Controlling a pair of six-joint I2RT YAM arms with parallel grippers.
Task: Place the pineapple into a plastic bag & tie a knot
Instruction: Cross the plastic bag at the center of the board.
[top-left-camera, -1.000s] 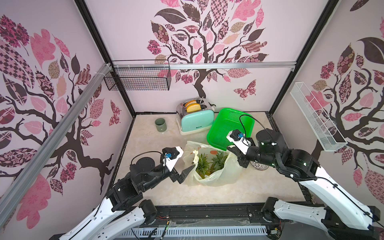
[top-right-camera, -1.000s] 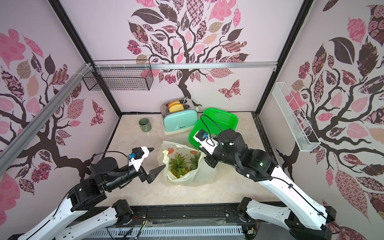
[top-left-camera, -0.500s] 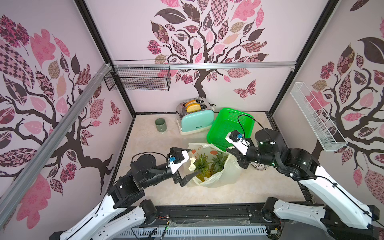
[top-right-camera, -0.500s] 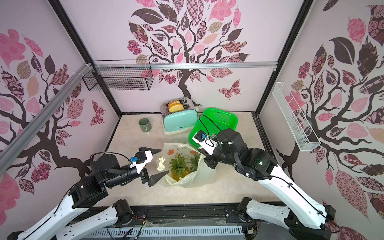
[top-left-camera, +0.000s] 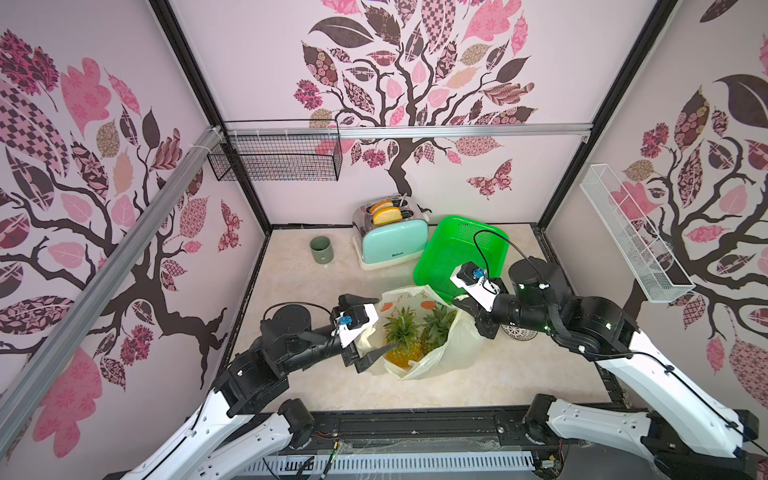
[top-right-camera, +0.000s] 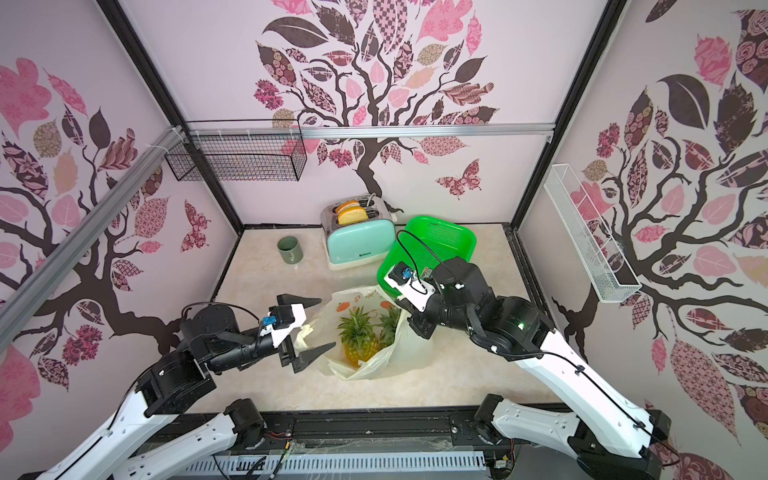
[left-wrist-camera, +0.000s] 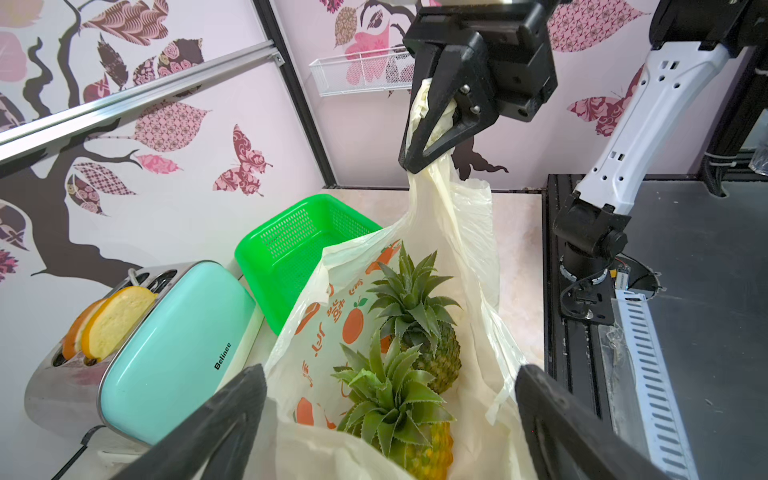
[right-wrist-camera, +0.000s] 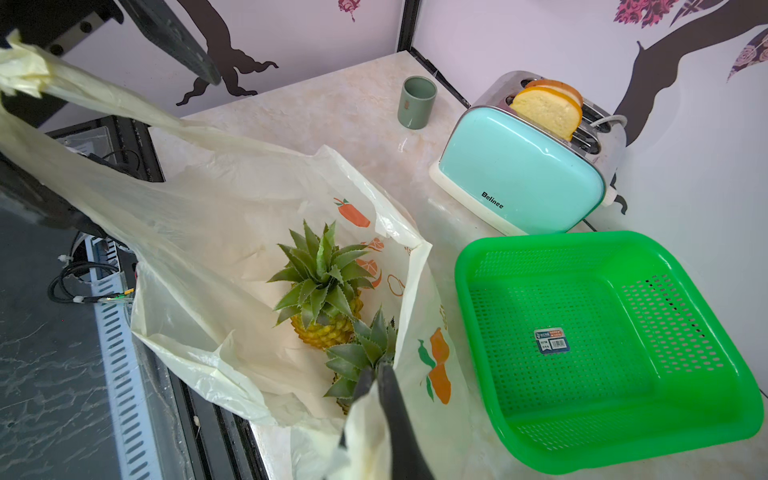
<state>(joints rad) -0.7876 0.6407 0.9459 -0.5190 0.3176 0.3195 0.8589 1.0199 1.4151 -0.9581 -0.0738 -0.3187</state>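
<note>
Right gripper (left-wrist-camera: 420, 154) pinching bag (left-wrist-camera: 469, 232) — wrist-only.

Two pineapples (right-wrist-camera: 320, 286) in plastic bag (right-wrist-camera: 199, 232), right claw (right-wrist-camera: 376, 374) pinching its rim, green basket (right-wrist-camera: 602, 345) just beside, mint toaster (right-wrist-camera: 519, 178) near

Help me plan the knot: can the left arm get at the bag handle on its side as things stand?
Probably yes. The left tool is open, and the near handle of the plastic bag stands between its jaws with nothing in between. The right tool is shut on the far handle.
</note>
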